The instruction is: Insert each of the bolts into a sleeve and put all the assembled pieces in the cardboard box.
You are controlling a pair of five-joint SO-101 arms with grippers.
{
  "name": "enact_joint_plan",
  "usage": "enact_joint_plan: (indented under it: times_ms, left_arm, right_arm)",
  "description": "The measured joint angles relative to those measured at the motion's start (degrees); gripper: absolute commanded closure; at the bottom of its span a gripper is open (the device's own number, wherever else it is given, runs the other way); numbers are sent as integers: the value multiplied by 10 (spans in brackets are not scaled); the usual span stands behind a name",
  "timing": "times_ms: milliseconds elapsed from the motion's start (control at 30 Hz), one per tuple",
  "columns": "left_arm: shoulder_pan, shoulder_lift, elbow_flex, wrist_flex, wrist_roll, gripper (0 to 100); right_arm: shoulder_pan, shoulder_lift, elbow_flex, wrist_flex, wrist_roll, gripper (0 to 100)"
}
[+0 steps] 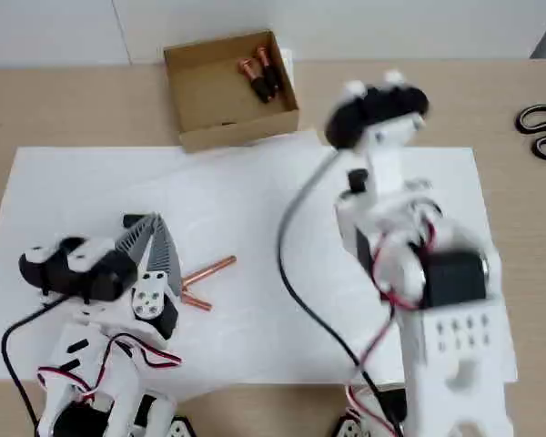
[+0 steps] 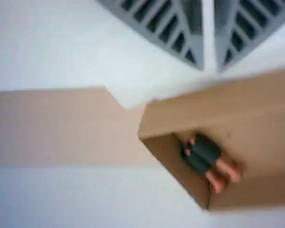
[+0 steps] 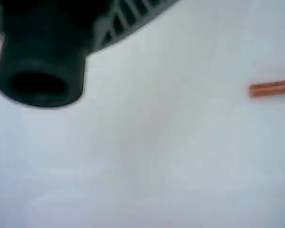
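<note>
The white sheet (image 1: 255, 182) is lying across the table, with the cardboard box (image 1: 196, 100) sitting just past its far edge. The box is holding two assembled pieces (image 1: 259, 73) side by side in one corner. The right gripper (image 3: 47, 28) is gripping a black sleeve (image 3: 38, 76), whose open bore is facing the sheet. The left gripper (image 1: 153, 223) is pointing toward the box, with its jaws nearly closed on nothing. One bolt (image 1: 209, 270) and a second bolt (image 1: 198, 302) are lying on the sheet just beside the right gripper, well apart from the sleeve. Their long axes are running slantwise toward the right arm, and the right arm is nearer to them.
</note>
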Motion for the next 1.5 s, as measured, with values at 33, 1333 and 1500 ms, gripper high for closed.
enact_joint_plan:
  times_ms: [33, 1333, 1500]
  left_arm:
    - [0, 0, 0, 12, 4, 994]
    - [-83, 753, -639, 422, 193, 991]
    - [-83, 775, -639, 423, 140, 992]
  right_arm:
    - [11, -32, 42, -32, 0, 991]
    - [120, -563, 443, -132, 69, 994]
    - [120, -563, 443, -132, 76, 993]
